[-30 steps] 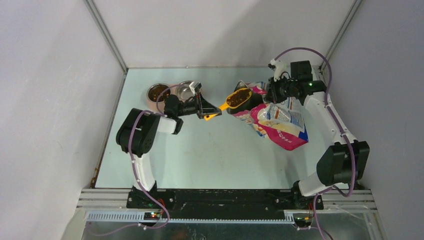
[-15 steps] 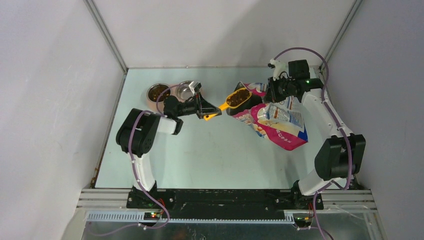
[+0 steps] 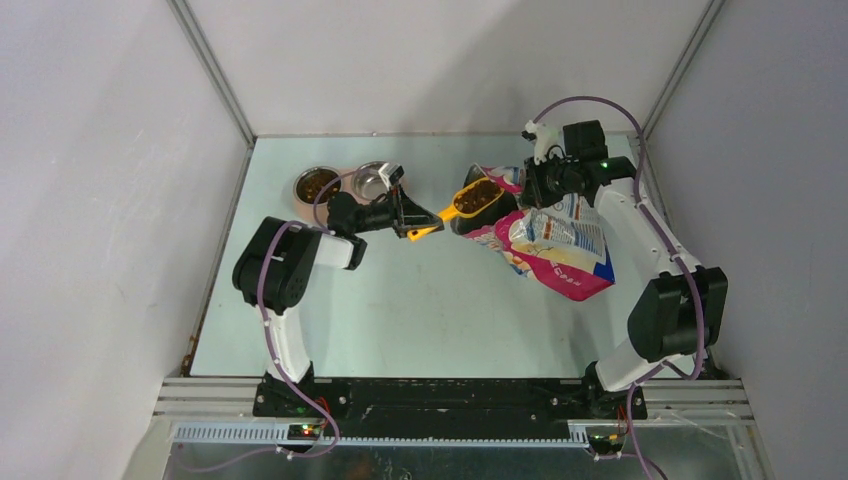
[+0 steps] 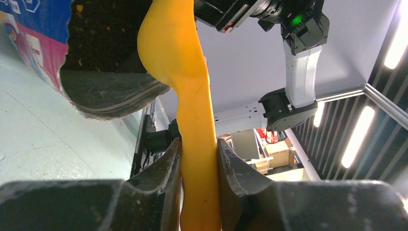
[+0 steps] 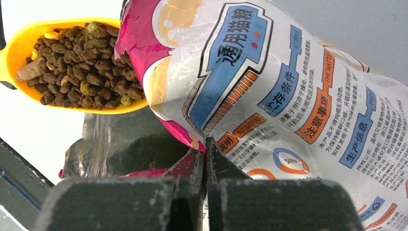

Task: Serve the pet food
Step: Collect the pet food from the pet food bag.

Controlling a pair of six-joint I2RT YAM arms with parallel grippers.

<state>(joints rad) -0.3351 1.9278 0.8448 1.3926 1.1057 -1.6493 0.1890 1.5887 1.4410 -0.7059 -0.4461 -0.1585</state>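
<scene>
Shifting slightly leftward, the right gripper, pinched shut on the bag edge, carries the mouth with it, while the scoop barely moves in the left gripper, clamped on its handle. The pet food heaps the scoop at the bag mouth, apparently ready for carrying. The scoop's length runs left-right, bowl pointing right.

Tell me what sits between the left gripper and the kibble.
Only the orange scoop's handle: the left gripper clamps it, and it runs to the kibble heaped in the bowl, at the mouth of the cat food bag. The top view shows it.
</scene>
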